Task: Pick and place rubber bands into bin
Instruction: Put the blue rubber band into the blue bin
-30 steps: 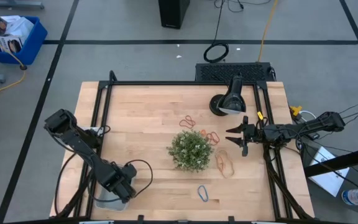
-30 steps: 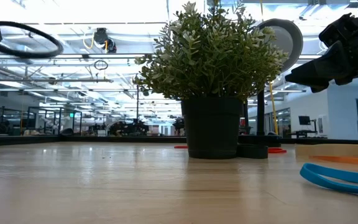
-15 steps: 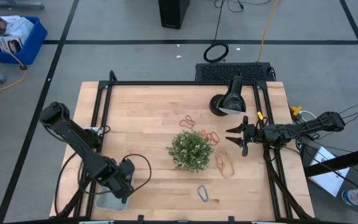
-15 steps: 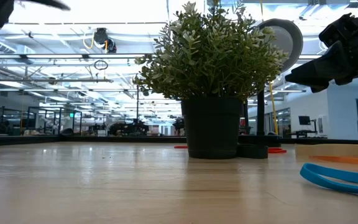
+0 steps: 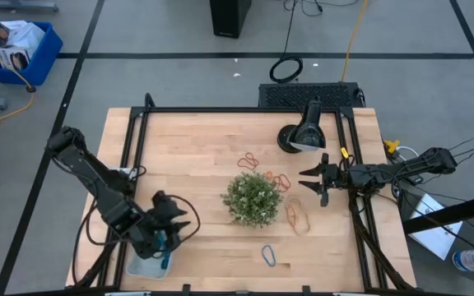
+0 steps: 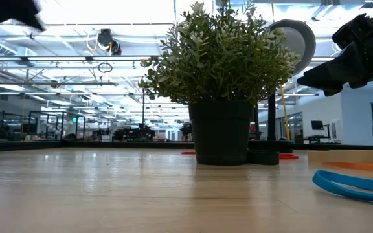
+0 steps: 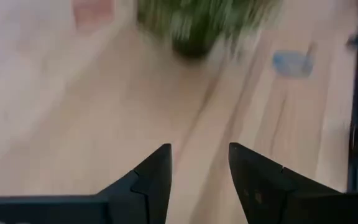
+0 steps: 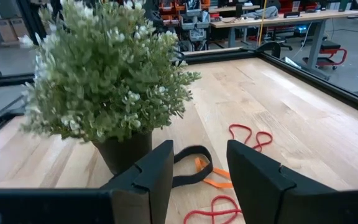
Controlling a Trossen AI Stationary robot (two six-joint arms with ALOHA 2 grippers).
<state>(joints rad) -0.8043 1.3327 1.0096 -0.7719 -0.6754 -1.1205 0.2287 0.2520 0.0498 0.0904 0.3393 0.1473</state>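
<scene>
The pale-blue bin lies at the table's near left corner, partly under my left arm. My left gripper is open and empty, just to the right of the bin, pointing toward the potted plant; its wrist view is blurred. Rubber bands lie flat around the plant: red ones, tan ones, a blue one. My right gripper is open and empty, right of the plant, above dark, orange and red bands.
The plant stands in a black pot mid-table. A black stand with a round white head stands at the far right. A black frame runs along the table's edges. A deep-blue bin with paper sits on the floor.
My left gripper has left its place over the bin, going toward the table's right edge and turning to point at the plant. The arm's elbow has swung toward the far left.
</scene>
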